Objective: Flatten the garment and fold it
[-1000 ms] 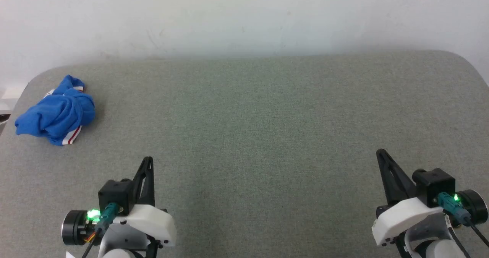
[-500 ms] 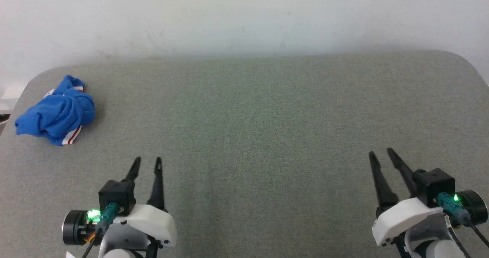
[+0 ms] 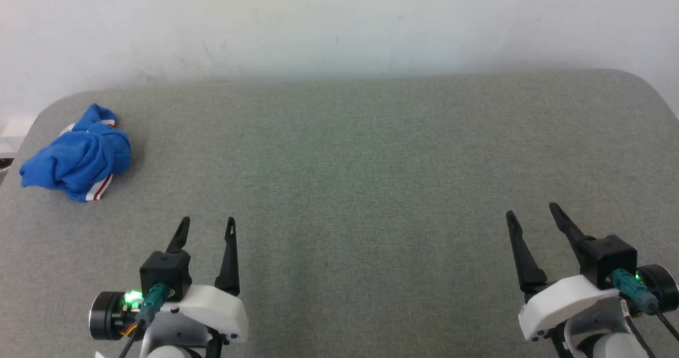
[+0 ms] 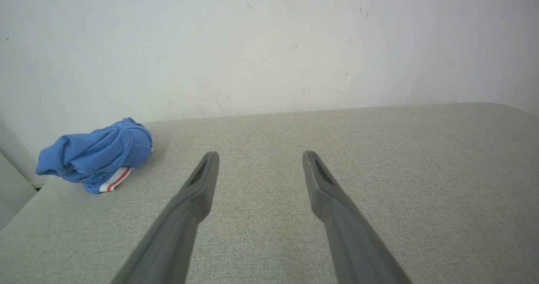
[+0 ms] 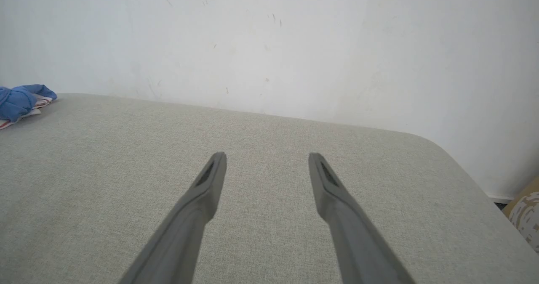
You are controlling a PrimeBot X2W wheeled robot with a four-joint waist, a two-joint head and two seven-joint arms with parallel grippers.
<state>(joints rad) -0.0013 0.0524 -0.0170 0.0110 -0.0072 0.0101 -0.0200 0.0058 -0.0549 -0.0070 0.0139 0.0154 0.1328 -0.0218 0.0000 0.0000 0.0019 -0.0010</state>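
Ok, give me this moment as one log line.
blue jersey shirt: crumpled, far left of table, untouched | left claw: open, empty | right claw: open, empty | fold: not started

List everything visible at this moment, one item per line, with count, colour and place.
garment: 1, royal blue with white, red-striped trim; crumpled in a heap near the table's far left corner, apart from both grippers
table: 1, grey fabric top with rounded corners; spans the head view
wall: 1, white, scuffed; behind the table
patterned object: 1, tan and white; beyond the table's right edge, too little showing to identify
left gripper: 1, dark fingers on a white wrist; near left over bare table, open, holding nothing
right gripper: 1, dark fingers on a white wrist; near right over bare table, open, holding nothing
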